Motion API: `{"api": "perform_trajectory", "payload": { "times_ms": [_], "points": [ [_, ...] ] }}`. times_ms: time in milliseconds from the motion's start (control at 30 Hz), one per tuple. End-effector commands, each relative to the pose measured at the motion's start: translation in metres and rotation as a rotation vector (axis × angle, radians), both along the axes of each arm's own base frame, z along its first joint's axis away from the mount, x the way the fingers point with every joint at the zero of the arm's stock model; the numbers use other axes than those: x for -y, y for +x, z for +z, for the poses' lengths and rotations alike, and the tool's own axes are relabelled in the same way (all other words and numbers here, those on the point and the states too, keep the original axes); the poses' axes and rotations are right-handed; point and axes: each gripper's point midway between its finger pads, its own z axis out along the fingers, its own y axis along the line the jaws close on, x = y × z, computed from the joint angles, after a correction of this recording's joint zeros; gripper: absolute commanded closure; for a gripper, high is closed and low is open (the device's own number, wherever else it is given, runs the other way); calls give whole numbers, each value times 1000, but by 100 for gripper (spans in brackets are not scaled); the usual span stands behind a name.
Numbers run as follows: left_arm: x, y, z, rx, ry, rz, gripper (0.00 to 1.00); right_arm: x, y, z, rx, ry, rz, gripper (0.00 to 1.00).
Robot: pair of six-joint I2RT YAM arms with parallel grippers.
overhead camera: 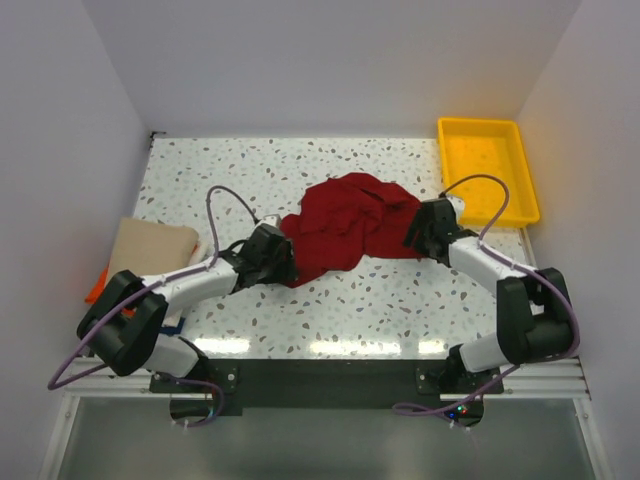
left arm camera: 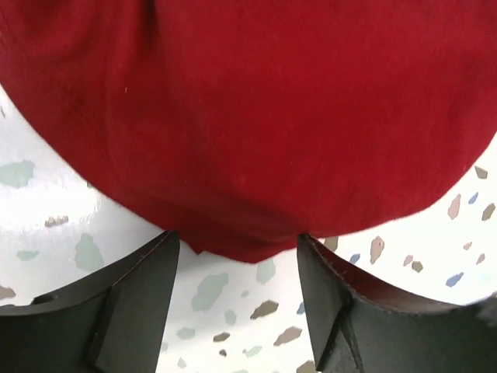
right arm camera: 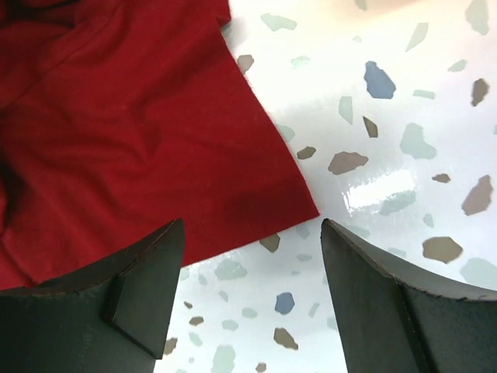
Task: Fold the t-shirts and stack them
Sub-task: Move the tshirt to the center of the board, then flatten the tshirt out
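Well, the crumpled red shirt point(overhead camera: 350, 228) lies on the surface point(overhead camera: 390, 300); its edge sits at the tips of the left gripper point(left arm camera: 237, 252), a corner just inside the right gripper point(right arm camera: 252, 249), both spread wide; close deep on cloth, then pull apart evenly.

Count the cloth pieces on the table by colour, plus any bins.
Dark red shirt: 1, crumpled
Tan folded cloth: 1
Orange cloth: 1, only an edge shows under the tan one
Yellow tray: 1
Total: 4
Blue sliver by the left arm: too hidden to count.
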Motion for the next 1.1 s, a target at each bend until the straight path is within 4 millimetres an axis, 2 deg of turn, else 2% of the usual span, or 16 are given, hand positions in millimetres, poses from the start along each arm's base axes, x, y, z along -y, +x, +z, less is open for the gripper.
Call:
{"api": "perform_trajectory", "payload": {
  "times_ms": [0,100,200,300,333,367,400,433,500,633,800,833,900,933,967,1067],
  "points": [
    [8,32,20,101,-2,72,35,-7,10,-15,0,37,-12,26],
    [12,35,19,104,5,75,41,-10,11,-30,-28,53,-9,27],
    [11,38,18,103,22,82,51,-13,10,-43,-58,67,-6,36],
    [12,41,21,112,23,86,63,-16,10,-45,-59,80,0,60],
    [12,43,25,116,25,86,71,-17,13,-41,-51,88,1,66],
    [13,44,29,123,25,86,76,-17,13,-39,-53,87,4,80],
    [13,45,32,128,27,86,80,-18,13,-35,-48,90,9,86],
    [12,48,42,145,29,87,90,-19,16,-22,-30,92,14,97],
    [12,51,54,164,26,88,100,-19,20,-4,3,90,23,100],
    [13,54,83,211,10,70,100,-18,31,62,128,95,34,100],
    [18,55,106,261,-3,-3,100,-10,27,151,291,85,41,100],
    [20,54,106,253,14,-33,98,-10,29,172,335,90,44,100],
    [30,46,99,223,5,-104,81,-9,26,193,369,86,54,100],
    [31,43,87,207,18,-122,60,-10,28,211,403,89,59,100],
    [34,39,80,195,20,-137,51,-9,27,216,407,85,63,100],
    [41,25,56,155,37,-181,34,-7,31,246,466,71,64,100]
  ]
}}
